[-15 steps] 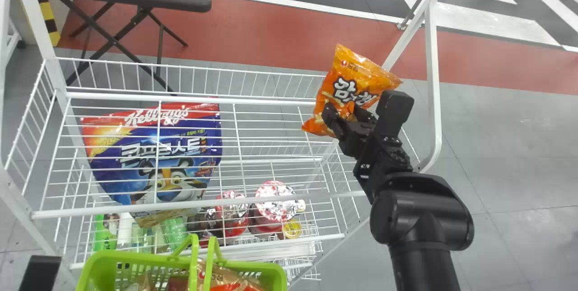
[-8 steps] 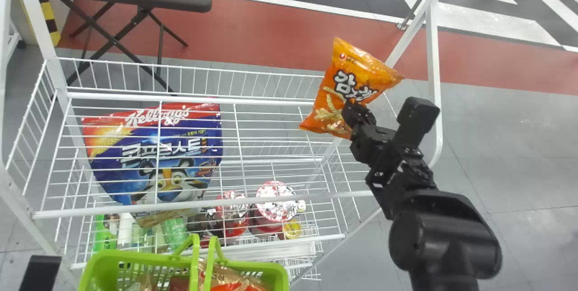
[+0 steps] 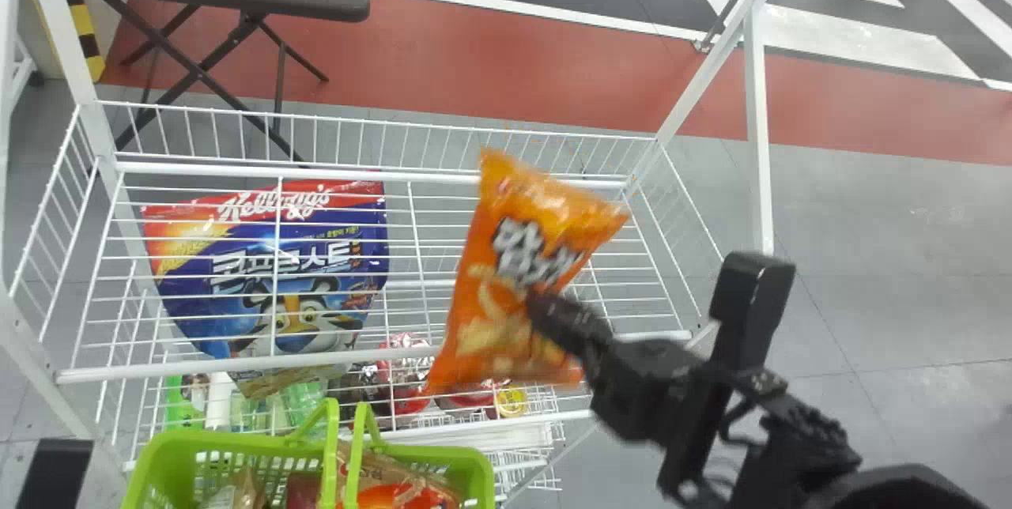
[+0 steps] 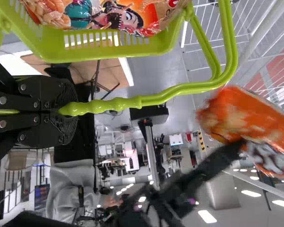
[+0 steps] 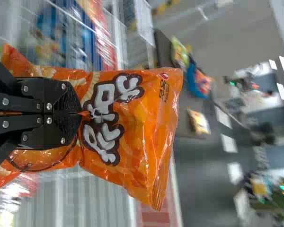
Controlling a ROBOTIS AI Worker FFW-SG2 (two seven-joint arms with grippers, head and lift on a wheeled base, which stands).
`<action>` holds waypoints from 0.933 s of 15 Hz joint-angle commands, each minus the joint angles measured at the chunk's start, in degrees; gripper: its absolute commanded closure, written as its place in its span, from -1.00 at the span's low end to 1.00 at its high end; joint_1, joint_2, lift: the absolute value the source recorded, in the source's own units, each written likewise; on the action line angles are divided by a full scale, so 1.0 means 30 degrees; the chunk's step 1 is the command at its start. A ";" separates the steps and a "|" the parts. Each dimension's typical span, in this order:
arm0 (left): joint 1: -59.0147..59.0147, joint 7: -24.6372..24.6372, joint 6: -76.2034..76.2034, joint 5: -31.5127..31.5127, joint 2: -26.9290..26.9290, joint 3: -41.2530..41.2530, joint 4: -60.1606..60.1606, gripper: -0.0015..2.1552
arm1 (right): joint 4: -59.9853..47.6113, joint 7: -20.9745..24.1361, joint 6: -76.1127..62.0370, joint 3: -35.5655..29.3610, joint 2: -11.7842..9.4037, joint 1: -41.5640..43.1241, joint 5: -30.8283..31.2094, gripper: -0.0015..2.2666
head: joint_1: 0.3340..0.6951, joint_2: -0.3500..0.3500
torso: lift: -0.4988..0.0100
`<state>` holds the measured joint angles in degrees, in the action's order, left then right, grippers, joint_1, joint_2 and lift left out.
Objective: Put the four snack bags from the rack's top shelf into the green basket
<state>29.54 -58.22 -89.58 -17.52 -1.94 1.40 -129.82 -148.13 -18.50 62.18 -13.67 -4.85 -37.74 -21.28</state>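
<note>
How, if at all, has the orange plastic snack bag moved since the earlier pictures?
Yes. In the head view, the snack bag has moved leftward and nearer, from the far right corner of the white wire rack to overlapping its near rail.

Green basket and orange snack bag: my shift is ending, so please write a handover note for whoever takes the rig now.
Left tool: closed on the handle of the lime-green plastic basket.
Right tool: closed on the glossy orange snack bag, outside the basket.
Done: at least one red-and-tan snack bag is in the basket; total unclear.
Left: put the orange bag in, then check for four.
</note>
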 commanded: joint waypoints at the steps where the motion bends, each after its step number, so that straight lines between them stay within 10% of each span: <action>1: -0.0002 0.0011 0.0342 -0.0167 0.0031 0.0148 0.0205 0.99 | -0.1364 -0.1041 0.6154 -0.0393 0.0006 -0.0661 -0.0582 0.80 | 1.00 -1.00 | 0.96; 9: 0.0320 -0.0018 0.0459 -0.0401 0.0119 0.0236 0.0000 0.99 | 0.1419 -0.1978 0.7561 0.0867 -0.0023 -0.1071 -0.1754 0.79 | 1.00 -1.00 | 0.96; 11: 0.0526 -0.0165 0.0459 -0.0431 0.0119 0.0295 -0.0117 0.99 | 0.1975 -0.1568 0.6565 0.1394 -0.0111 -0.1013 -0.1168 0.27 | 1.00 -1.00 | 0.96; 12: 0.0613 -0.0194 0.0459 -0.0401 0.0119 0.0266 -0.0263 0.99 | 0.2093 -0.1539 0.6565 0.1511 -0.0111 -0.0954 -0.0933 -0.58 | 1.00 -1.00 | 0.96; 13: 0.0613 -0.0223 0.0459 -0.0401 0.0119 0.0266 -0.0263 0.99 | 0.2063 -0.1568 0.6682 0.1482 -0.0141 -0.0954 -0.0992 -1.00 | 1.00 -1.00 | 0.96; 14: 0.0613 -0.0194 0.0459 -0.0401 0.0119 0.0266 -0.0263 0.99 | 0.1917 -0.1626 0.6858 0.1365 -0.0170 -0.1042 -0.1138 -1.00 | 1.00 -1.00 | 0.96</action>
<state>31.32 -58.85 -88.20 -18.75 -1.58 2.21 -130.54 -142.05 -23.23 82.23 -9.32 -5.23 -40.67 -24.38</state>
